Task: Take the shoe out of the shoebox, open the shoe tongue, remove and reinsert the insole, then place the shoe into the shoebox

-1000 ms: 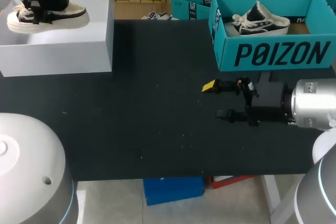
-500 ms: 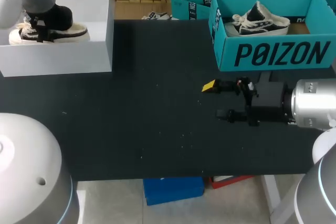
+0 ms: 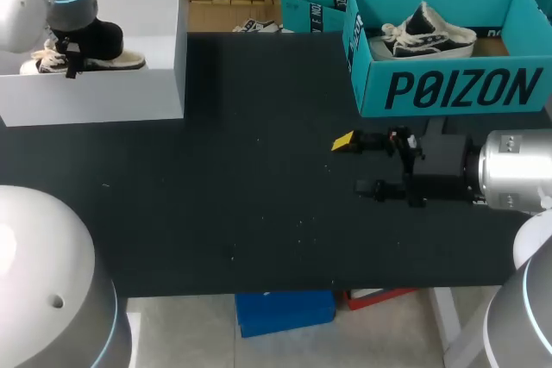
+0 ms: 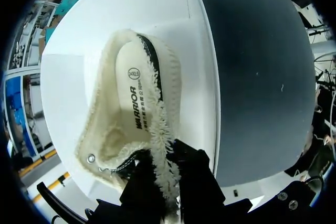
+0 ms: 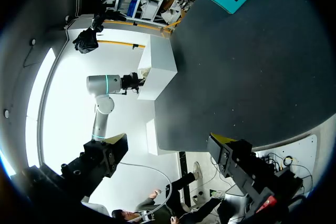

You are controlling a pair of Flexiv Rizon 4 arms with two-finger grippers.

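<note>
Shoe (image 4: 134,114): cream fleece lining, black upper, white sole (printed insole visible). Sits inside white box (image 3: 129,96), far-left corner of table (image 3: 259,213). Fleecy collar clamped in left gripper (image 4: 168,174). Right gripper (image 3: 354,164) spread wide near right edge, well apart.

Head: looks down from above and behind on the whole bench (image 3: 259,196). Left wrist: close, looks down into the white box (image 4: 173,40) at the far-left corner. Right wrist: faces low across the bench toward that box.

right gripper (image 5: 169,141) agape over black table (image 5: 252,66)
</note>
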